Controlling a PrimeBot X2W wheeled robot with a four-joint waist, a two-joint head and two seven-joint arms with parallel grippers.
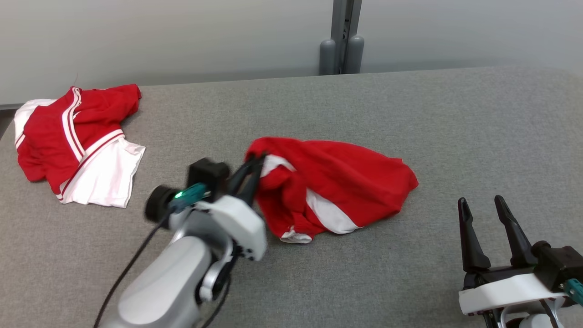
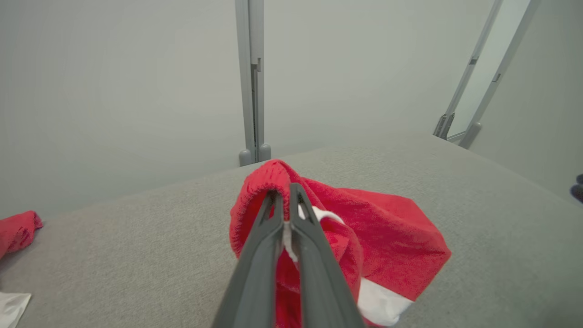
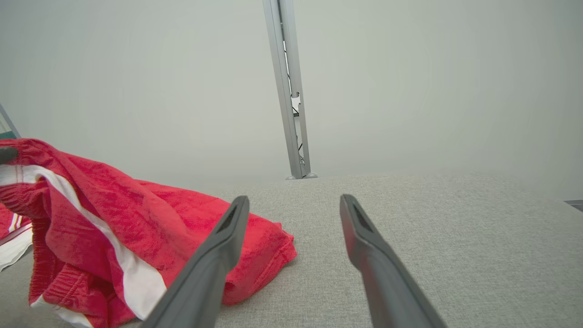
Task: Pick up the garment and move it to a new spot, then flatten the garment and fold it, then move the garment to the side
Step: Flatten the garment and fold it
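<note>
Landmark: grey metal post (image 1: 341, 32), standing at the far edge of the grey fabric-covered table (image 1: 455, 118).
Garment: crumpled red cloth garment with white stripes (image 1: 337, 182), on the table in front of the post, raised at its gripped edge.
Left gripper (image 1: 253, 160): fingers pinched tight on the garment's ribbed red hem, in front and left of the post.
Right gripper (image 1: 480, 200): fingers spread wide, holding nothing, in front and right of the post, apart from the garment.
Other cloth: second red-and-white garment (image 1: 73, 136), far left of the post.

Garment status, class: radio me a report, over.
Left tool shut on red garment, edge lifted. Right tool open, apart from it. Second red-and-white garment far left, not in the way.
</note>
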